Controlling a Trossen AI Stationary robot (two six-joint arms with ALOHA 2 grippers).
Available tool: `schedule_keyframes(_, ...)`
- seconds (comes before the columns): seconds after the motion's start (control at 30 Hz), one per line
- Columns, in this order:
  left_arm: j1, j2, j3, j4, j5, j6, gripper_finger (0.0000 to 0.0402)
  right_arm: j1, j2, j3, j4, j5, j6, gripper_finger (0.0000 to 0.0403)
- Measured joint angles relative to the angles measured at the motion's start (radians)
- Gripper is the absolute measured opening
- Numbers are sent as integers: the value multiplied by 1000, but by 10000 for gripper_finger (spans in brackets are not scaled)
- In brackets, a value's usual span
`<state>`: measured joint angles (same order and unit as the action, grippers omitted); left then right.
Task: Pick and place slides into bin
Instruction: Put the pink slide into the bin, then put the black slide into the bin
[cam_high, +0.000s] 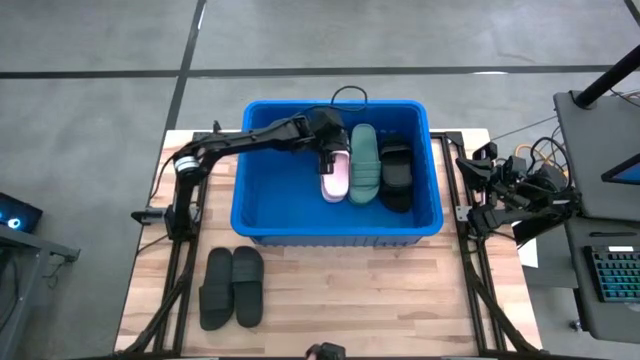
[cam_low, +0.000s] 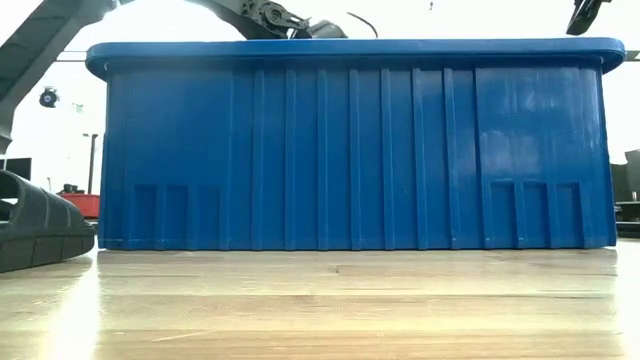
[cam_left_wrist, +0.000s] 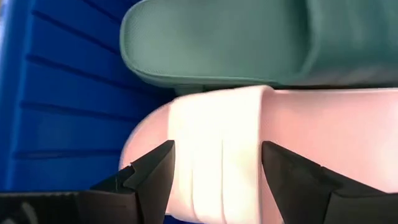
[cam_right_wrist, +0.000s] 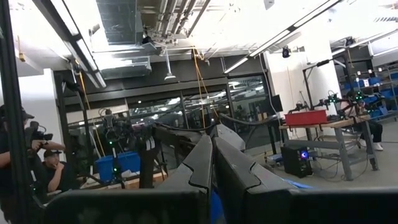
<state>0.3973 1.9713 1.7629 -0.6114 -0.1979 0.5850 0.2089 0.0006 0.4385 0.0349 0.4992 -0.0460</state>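
Observation:
The blue bin (cam_high: 268, 205) stands at the table's far middle and fills the low view (cam_low: 350, 150). Inside it, side by side, lie a pale pink slide (cam_high: 336, 180), a dark green slide (cam_high: 364, 163) and a black slide (cam_high: 396, 172). My left gripper (cam_high: 330, 158) is inside the bin, closed on the pink slide's strap. Its fingers grip that slide's strap from either side. A pair of black slides (cam_high: 232, 287) rests sole down on the table in front of the bin. My right gripper (cam_right_wrist: 214, 163) is shut on nothing, folded back at the table's right edge.
The bin's left half (cam_high: 280, 190) shows bare blue floor. One black slide (cam_low: 40, 230) shows at the low view's left. Bare wooden table lies in front of the bin on the right (cam_high: 400, 300). A desk with a keyboard (cam_high: 610, 275) stands beyond the right edge.

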Motion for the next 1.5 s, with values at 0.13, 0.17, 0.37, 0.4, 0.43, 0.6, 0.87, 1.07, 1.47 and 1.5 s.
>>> schedule_keyframes(0.13,0,-55,3,-17,44,0,224,0,0,0,0,0,0,8)
schedule_keyframes(0.17,0,-74,3,-18,54,-1,224,0,0,0,0,0,1,8)
schedule_keyframes(0.37,-19,-188,2,21,110,-3,224,0,0,0,0,0,16,8)
schedule_keyframes(0.4,-24,-207,2,34,112,-3,224,0,0,0,-1,0,22,8)
schedule_keyframes(0.43,-29,-228,2,32,113,-4,224,0,0,0,-1,0,31,8)
schedule_keyframes(0.6,-70,-326,6,31,120,-112,224,0,2,0,-2,-1,87,8)
schedule_keyframes(0.87,-129,-444,6,77,309,-461,224,0,12,0,-6,-1,98,8)
schedule_keyframes(1.07,-156,-486,5,132,598,-695,224,0,13,-1,-33,-5,98,8)
schedule_keyframes(1.47,-208,-553,-6,-321,863,-1050,224,0,13,-1,-135,-5,98,8)
schedule_keyframes(1.5,-225,-557,-6,-353,853,-1057,224,0,13,-1,-144,-5,98,8)
